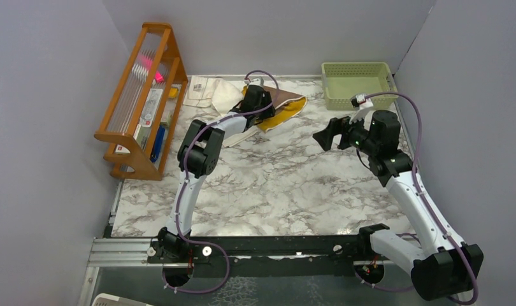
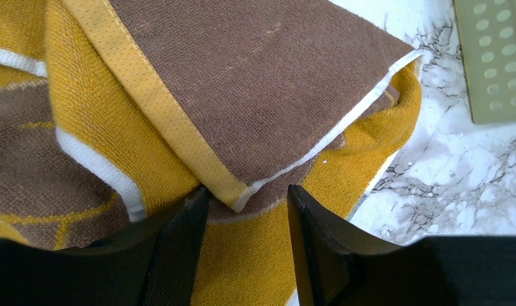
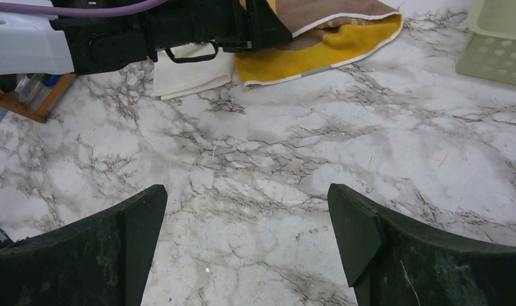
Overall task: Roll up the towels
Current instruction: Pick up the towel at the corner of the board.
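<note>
**A:** How many towels?

**B:** Two, both at the far side of the table (image 1: 274, 185). One cream towel (image 1: 207, 92) lies spread beside the one wooden rack (image 1: 141, 102). One brown towel (image 2: 262, 83) with a yellow reverse lies just right of it. It is folded, and its long axis slants from near-left to far-right, toward the one green basket (image 1: 357, 83).

**A:** And the arms?

**B:** The left arm reaches forward with its elbow bent. The left gripper (image 2: 248, 191) stands half apart, with the brown towel's hemmed corner between its fingers. The right gripper (image 3: 247, 191) gapes wide over bare marble, pointing left.
</note>
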